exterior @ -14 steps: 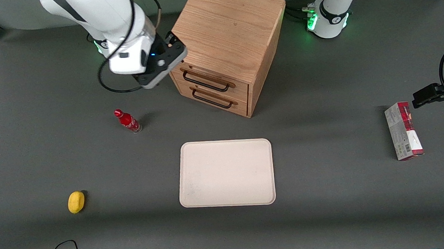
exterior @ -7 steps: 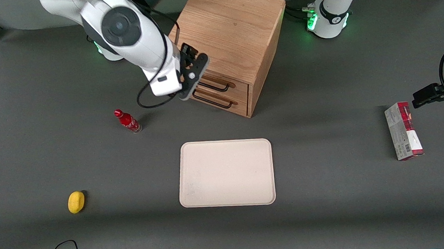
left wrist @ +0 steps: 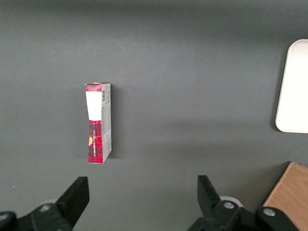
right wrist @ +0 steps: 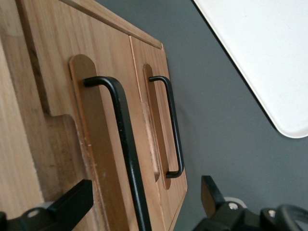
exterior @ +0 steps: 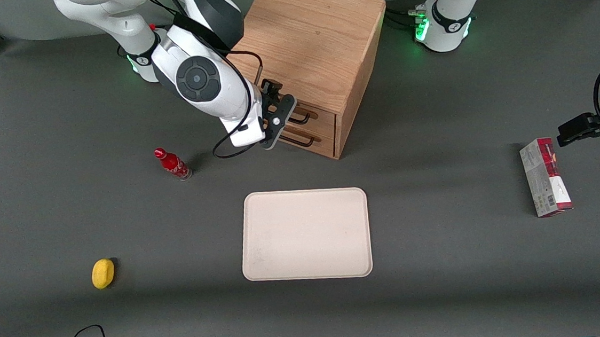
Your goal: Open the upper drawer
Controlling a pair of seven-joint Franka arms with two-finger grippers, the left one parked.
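Dark grey matting covers the worktop, and from my station I see the oak cabinet standing farthest from the front camera, roughly midway along the table. Its two drawer fronts face the front camera at a slant toward the working arm's end. I have the gripper right in front of those drawer fronts, level with the upper drawer, whose front sits flush with the cabinet, so it is shut. On the right wrist feed the upper drawer's black bar handle runs between the two fingers, one fingertip on each side of it and clear gaps showing, so the gripper is spread apart and not clamped on anything. The lower drawer's handle shows just beside it on the same feed. Nearer the front camera than the cabinet lies a cream tray. A small red bottle stands upright toward the working arm's end, near the gripper but apart from it, and a yellow lemon-like object lies nearer the camera again. Toward the parked arm's end a red and white carton lies flat on the worktop.
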